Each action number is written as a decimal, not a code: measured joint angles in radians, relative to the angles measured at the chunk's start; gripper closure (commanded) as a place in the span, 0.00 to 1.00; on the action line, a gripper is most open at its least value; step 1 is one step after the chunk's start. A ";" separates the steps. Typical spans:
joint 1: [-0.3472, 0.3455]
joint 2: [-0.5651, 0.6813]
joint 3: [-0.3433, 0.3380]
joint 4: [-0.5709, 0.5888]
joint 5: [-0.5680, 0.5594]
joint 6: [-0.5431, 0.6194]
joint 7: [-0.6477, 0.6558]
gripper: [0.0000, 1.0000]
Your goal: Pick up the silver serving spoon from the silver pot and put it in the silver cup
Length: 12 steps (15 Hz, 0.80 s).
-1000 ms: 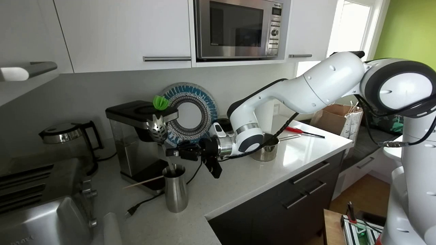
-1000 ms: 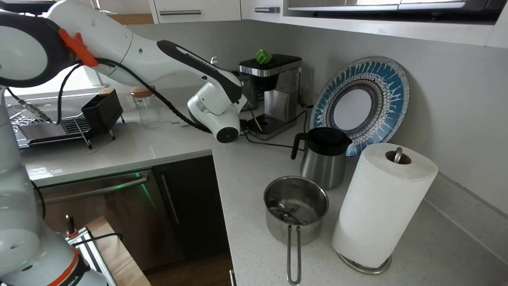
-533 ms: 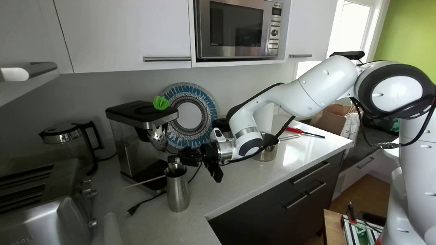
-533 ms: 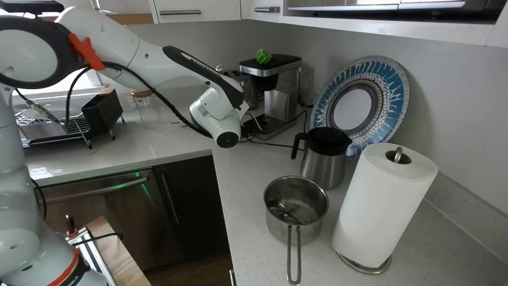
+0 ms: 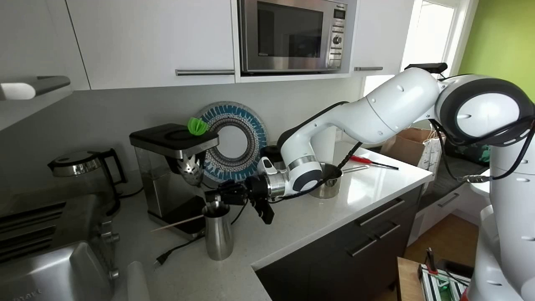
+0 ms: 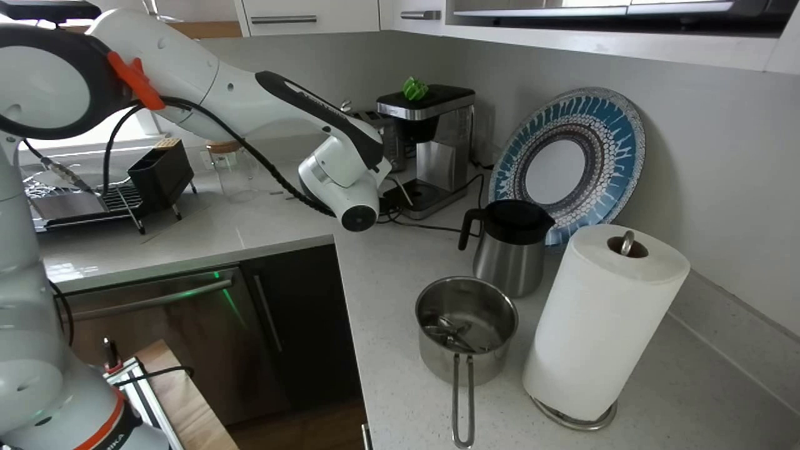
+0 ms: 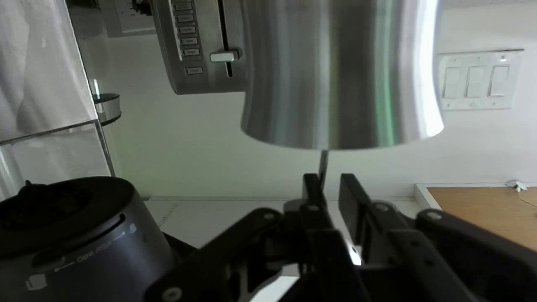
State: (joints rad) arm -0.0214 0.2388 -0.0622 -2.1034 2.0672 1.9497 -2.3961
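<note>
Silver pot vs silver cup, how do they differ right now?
Shape: the silver pot is squat and wide; the silver cup is tall and slim.
Handle: the pot has a long wire handle; none shows on the cup.
Contents: metal utensils lie inside the pot; the silver serving spoon, head up, and a thin stick poke out of the cup.
Shared: both are shiny metal, open-topped, upright on the counter.

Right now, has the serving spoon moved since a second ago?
Yes, down. In an exterior view, the head of the silver serving spoon overlapped the front edge of the coffee maker; now it sits mostly below that edge.
</note>
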 measured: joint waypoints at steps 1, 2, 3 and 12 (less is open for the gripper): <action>0.001 -0.001 0.000 0.001 0.000 0.000 0.000 0.41; 0.001 -0.005 0.001 0.005 0.000 0.000 0.000 0.32; 0.002 -0.012 0.001 0.010 0.000 0.000 0.000 0.26; 0.005 -0.183 0.005 0.033 -0.085 0.000 0.093 0.00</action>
State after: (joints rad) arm -0.0163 0.0557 -0.0574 -2.0700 1.9823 1.9496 -2.3032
